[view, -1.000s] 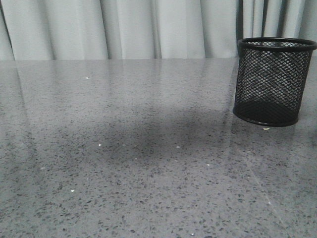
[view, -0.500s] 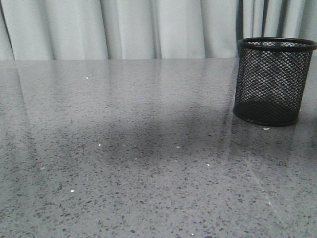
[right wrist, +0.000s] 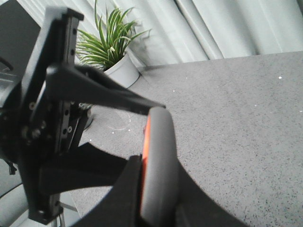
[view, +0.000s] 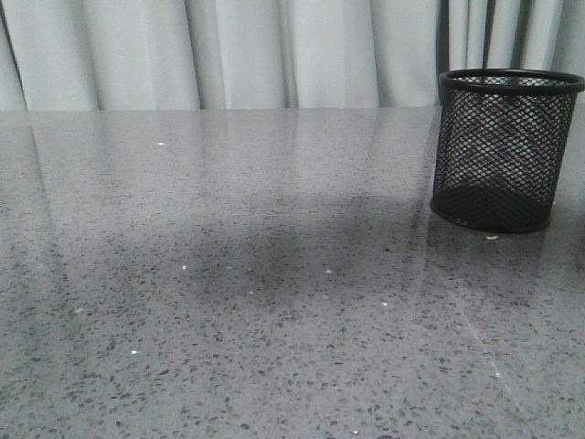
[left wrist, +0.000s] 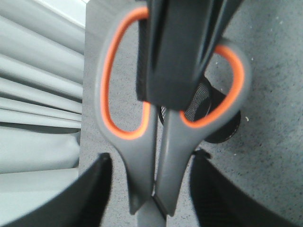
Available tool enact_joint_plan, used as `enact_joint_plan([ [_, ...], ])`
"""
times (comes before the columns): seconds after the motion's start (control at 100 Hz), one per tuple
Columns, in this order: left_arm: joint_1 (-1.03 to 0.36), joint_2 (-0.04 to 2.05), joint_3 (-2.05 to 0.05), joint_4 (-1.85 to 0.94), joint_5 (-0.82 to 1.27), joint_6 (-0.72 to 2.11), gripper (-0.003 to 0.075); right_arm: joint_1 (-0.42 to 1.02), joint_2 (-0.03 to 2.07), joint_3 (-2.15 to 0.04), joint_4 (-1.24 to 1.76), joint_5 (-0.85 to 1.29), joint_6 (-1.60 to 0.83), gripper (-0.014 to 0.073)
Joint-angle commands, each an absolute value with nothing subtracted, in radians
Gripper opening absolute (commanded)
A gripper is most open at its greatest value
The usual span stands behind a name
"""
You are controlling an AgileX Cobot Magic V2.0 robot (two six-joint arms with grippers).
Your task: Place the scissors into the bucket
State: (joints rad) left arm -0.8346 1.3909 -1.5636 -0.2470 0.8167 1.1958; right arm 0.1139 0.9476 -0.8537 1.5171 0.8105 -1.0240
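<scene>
The black wire-mesh cylindrical bucket (view: pixel 508 151) stands upright near the far right edge of the speckled grey stone bench (view: pixel 256 274). The left gripper (left wrist: pixel 150 198) is opening at the handles of the grey, orange-lined scissors (left wrist: pixel 161 123), above the bucket. The right gripper's (right wrist: pixel 94 137) dark fingers grip a scissor handle.

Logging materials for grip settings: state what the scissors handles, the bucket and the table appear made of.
Scissors: matte grey handles, likely plastic, with orange lining that looks rubbery.
Bucket: black wire mesh, probably painted metal, with a solid rim.
Table: speckled grey surface, stone or stone-look, polished enough to mirror the curtain.
</scene>
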Motion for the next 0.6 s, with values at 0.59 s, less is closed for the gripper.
enact_joint_plan([
  [0.59, -0.842, 0.843, -1.526, -0.253, 0.834, 0.564, 0.0314, 0.110, 1.059, -1.619, 0.408, 1.294, -0.397, -0.0064],
])
